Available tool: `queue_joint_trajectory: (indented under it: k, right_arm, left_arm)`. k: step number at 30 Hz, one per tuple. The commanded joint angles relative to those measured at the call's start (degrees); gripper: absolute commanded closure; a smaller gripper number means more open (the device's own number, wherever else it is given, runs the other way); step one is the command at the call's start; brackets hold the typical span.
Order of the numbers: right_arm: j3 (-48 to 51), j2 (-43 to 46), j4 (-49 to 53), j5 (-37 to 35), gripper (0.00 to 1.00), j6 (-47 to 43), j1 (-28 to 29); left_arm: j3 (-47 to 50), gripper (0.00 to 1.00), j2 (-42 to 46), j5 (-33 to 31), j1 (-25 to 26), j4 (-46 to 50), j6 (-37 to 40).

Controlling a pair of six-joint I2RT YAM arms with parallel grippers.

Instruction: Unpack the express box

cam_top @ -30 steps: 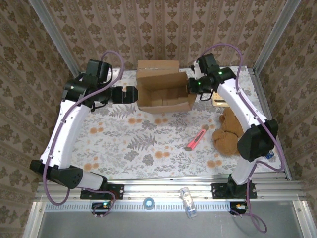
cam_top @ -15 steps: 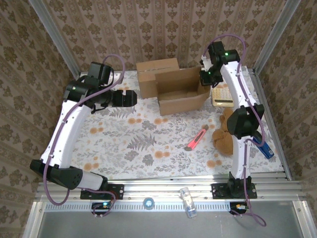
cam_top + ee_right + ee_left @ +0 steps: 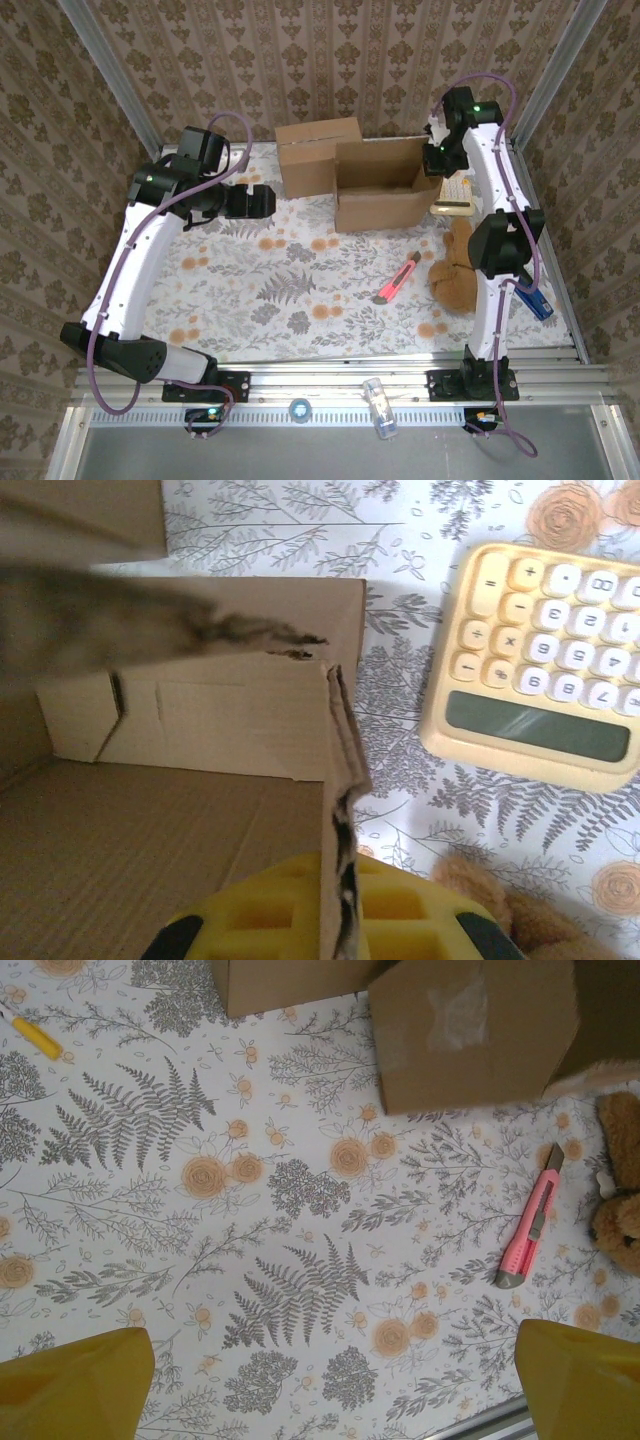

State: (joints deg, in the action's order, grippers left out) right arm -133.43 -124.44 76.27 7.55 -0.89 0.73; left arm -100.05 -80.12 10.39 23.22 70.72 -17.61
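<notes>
Item 1. Open box (image 3: 380, 208): plain brown cardboard, flaps up, inside bare as far as could be seen. It stood near the far right corner of the table (image 3: 300, 300), just beside a closed box. Whether it rested on the cloth or was lifted clear could not be told.

Item 2. Right gripper (image 3: 432, 166): clamped on the right wall of the open box. In the right wrist view the cardboard edge (image 3: 200, 720) ran down between the yellow fingers (image 3: 410, 915).

Item 3. Left gripper (image 3: 252, 200): jaws spread wide, holding nothing. It hung over the far left part of the table, left of both boxes and apart from them. Its yellow fingers (image 3: 80, 1380) sat at the two lower corners of the left wrist view.

Item 4. Closed box (image 3: 316, 155): brown cardboard, at the far edge, near its middle.

Item 5. Calculator (image 3: 545, 670): cream, keys up, flat near the right edge, just right of the open box.

Item 6. Teddy bear (image 3: 458, 270): brown, near the right edge, just nearer than the calculator.

Item 7. Box cutter (image 3: 397, 279): pink, lying at a slant, just left of the teddy bear and nearer than the open box.
</notes>
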Motion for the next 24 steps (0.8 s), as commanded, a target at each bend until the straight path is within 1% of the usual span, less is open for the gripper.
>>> queue_joint_trajectory:
  k: [1, 6, 11, 12, 16, 18, 20, 22, 24]
  right_arm:
    - [0.10, 0.00, -1.22, -1.49, 1.00, 2.42, -1.82]
    - [-3.02, -2.47, -2.45, -2.67, 1.00, 5.14, -2.90]
    - [-11.53, -6.89, 0.80, -1.88, 0.99, 5.35, -3.02]
    - [-12.96, -7.83, 1.41, -1.54, 0.93, 5.37, -3.02]
    - [-14.22, -8.93, 1.95, -1.35, 0.61, 5.54, -3.02]
    - [-14.23, -8.73, 1.95, -1.46, 0.52, 5.48, -3.02]
    - [-14.28, -8.37, 1.78, -1.48, 0.44, 5.55, -3.02]
    - [-14.23, -7.80, 1.61, -1.40, 0.39, 5.63, -3.02]
    - [-14.24, -7.08, 1.60, -1.26, 0.36, 5.62, -3.02]
  left_arm:
    - [0.67, 0.07, 1.23, -1.03, 0.16, 1.36, -0.24]
    - [0.66, 0.07, 1.20, -0.89, 0.16, 1.41, -0.50]
    - [0.56, 0.07, 1.19, -1.01, 0.14, 1.75, -0.58]
    - [0.62, 0.06, 1.19, -1.05, 0.16, 1.70, -0.59]
    - [0.99, 0.03, 1.10, -1.08, 0.16, 1.64, -0.61]
    - [1.07, 0.02, 1.02, -1.06, 0.11, 1.62, -0.67]
    - [1.33, 0.01, 0.93, -0.97, 0.16, 1.50, -0.73]
    - [1.67, 0.00, 0.85, -0.97, 0.11, 1.26, -0.82]
    - [2.02, 0.00, 0.80, -0.93, 0.16, 0.89, -0.92]
